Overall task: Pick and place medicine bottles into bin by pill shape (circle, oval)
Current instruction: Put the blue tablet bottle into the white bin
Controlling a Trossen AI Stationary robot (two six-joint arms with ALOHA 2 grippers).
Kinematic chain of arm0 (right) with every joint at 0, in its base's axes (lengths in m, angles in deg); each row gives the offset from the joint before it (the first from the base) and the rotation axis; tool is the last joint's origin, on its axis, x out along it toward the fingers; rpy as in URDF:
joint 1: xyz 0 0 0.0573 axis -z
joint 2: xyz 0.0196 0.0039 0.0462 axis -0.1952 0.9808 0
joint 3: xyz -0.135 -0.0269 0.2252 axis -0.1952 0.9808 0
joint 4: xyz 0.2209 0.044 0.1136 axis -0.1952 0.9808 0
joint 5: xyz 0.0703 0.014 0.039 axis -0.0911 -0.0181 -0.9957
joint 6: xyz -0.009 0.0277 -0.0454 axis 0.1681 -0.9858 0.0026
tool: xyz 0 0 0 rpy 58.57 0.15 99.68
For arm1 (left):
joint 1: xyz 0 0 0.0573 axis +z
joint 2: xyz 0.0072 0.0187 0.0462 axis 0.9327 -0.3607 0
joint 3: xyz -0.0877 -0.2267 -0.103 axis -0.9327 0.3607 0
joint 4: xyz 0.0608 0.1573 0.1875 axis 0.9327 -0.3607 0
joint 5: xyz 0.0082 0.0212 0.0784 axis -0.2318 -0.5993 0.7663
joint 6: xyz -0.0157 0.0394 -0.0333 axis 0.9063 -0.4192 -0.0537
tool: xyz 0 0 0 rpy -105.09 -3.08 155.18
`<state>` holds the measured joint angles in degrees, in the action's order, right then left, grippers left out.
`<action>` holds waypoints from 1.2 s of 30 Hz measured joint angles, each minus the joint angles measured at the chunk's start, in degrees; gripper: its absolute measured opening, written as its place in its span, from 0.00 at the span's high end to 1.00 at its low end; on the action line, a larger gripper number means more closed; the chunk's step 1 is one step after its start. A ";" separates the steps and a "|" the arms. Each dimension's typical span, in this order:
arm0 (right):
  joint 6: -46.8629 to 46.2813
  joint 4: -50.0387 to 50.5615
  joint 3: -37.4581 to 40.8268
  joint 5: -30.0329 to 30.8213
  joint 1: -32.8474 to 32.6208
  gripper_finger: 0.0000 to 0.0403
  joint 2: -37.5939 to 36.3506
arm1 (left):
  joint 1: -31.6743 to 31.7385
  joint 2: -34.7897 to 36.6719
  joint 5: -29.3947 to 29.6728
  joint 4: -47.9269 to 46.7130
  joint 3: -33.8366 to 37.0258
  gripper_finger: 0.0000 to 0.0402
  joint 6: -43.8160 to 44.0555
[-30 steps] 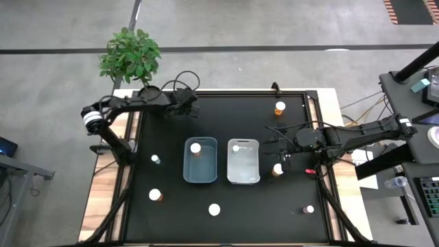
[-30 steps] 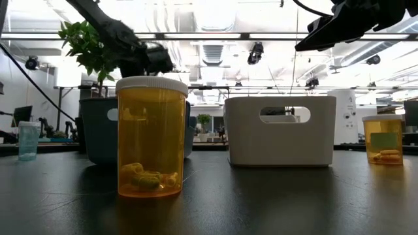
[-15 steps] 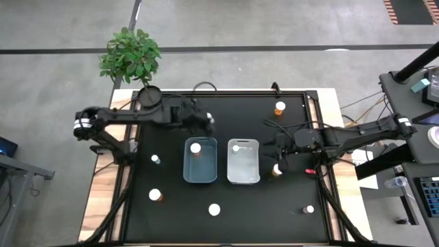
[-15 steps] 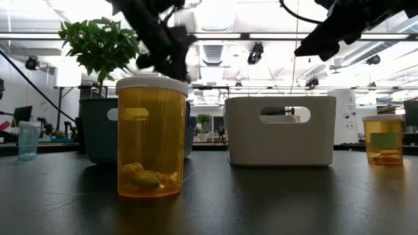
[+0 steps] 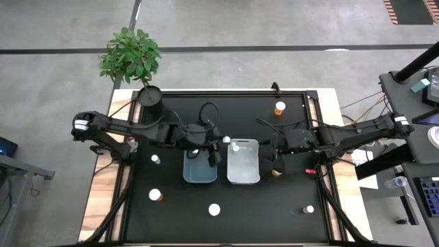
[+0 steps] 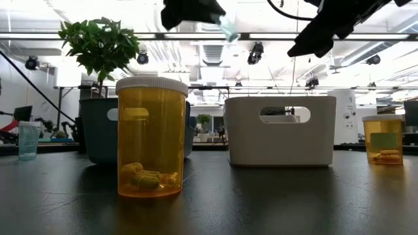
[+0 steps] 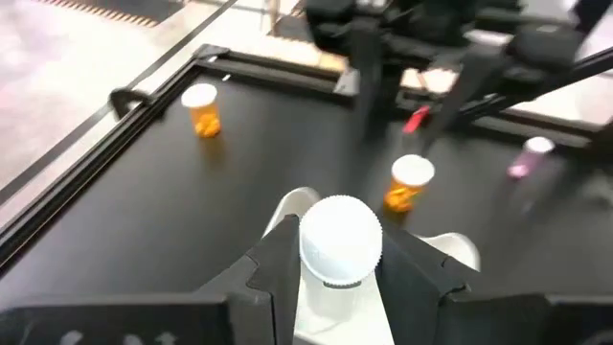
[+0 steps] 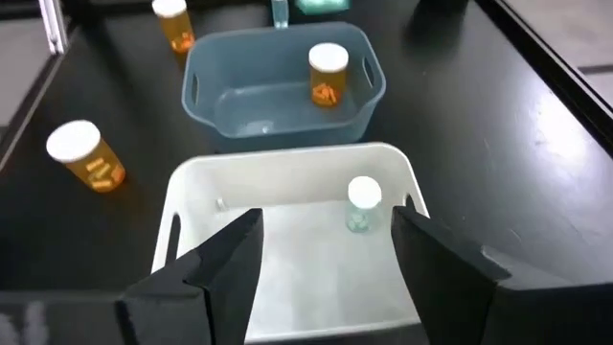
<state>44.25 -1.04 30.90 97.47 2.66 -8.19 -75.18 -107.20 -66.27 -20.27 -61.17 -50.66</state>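
Observation:
My left gripper (image 5: 221, 142) hangs over the gap between the blue-grey bin (image 5: 188, 171) and the white bin (image 5: 245, 177). It is shut on a small teal bottle with a white cap (image 7: 340, 240), which also shows in the low view (image 6: 227, 27). My right gripper (image 8: 326, 278) is open and empty over the white bin's right end (image 5: 269, 147). An orange bottle (image 8: 328, 72) stands in the blue-grey bin. A tiny bottle (image 8: 362, 203) stands in the white bin. Other bottles stand on the table, among them one at the near edge (image 6: 151, 137). My left gripper pinches the small bottle's body just below its white cap (image 7: 337, 287) between its two fingers (image 7: 278, 273). The teal body end sticks out past the fingertips. The bottle is lifted clear above the bins and is tilted in the low view.
On the black table stand orange bottles at the far right (image 5: 280, 107), near left (image 5: 156, 195) and beside the white bin under my right arm (image 5: 277, 169). There is also a tiny teal one (image 5: 156, 159), a pink one (image 5: 309, 209) and a potted plant (image 5: 130, 58) at the far left corner.
My left gripper has swung from the far left of the table toward the right and near edges, carrying the small bottle, and now hangs over the bins. My right gripper has shifted a little toward the table's left, over the white bin's end.

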 joint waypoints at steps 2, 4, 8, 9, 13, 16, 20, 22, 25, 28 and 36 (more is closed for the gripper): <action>-0.02 3.15 -1.38 0.00 -0.01 0.45 -0.22 | -0.65 0.00 0.00 0.49 -0.54 0.76 0.01; 0.04 5.27 -1.94 0.02 -0.02 0.45 -0.95 | -0.98 -0.08 0.05 0.59 -0.69 0.76 0.12; 1.24 5.42 -1.14 0.02 -0.02 0.47 -2.97 | -1.29 -2.46 0.07 0.26 -2.24 0.76 1.60; 1.68 5.25 -0.78 0.02 -0.02 0.48 -3.41 | -1.29 -3.63 -0.20 0.04 -3.28 0.76 1.60; 4.52 3.39 0.20 0.03 -0.02 0.49 -5.19 | -1.64 -8.36 -1.49 -4.22 -9.30 0.76 1.68; 6.62 3.23 0.32 0.04 -0.02 0.50 -6.30 | -2.03 -12.25 -1.54 -10.14 -15.18 0.76 2.73; 8.66 3.16 0.34 0.04 -0.02 0.50 -7.79 | -2.58 -17.82 -1.56 -16.32 -22.59 0.76 3.07; 9.76 3.28 0.34 0.03 -0.02 0.50 -8.39 | -2.78 -20.69 -1.60 -18.35 -25.45 0.76 3.16; 10.75 3.28 0.36 0.02 -0.02 0.50 -9.12 | -2.86 -24.59 -2.21 -20.27 -28.70 0.76 4.58; 11.57 3.26 0.47 0.02 -0.02 0.50 -9.46 | -2.84 -28.65 -2.58 -22.09 -31.01 0.76 4.70; 11.80 2.98 2.91 0.02 -0.02 0.50 -9.48 | -2.38 -36.83 0.08 -22.10 -32.54 0.76 4.24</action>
<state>56.04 1.95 33.81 97.49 2.64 -17.67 -77.57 -144.03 -66.19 -42.36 -93.70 -46.42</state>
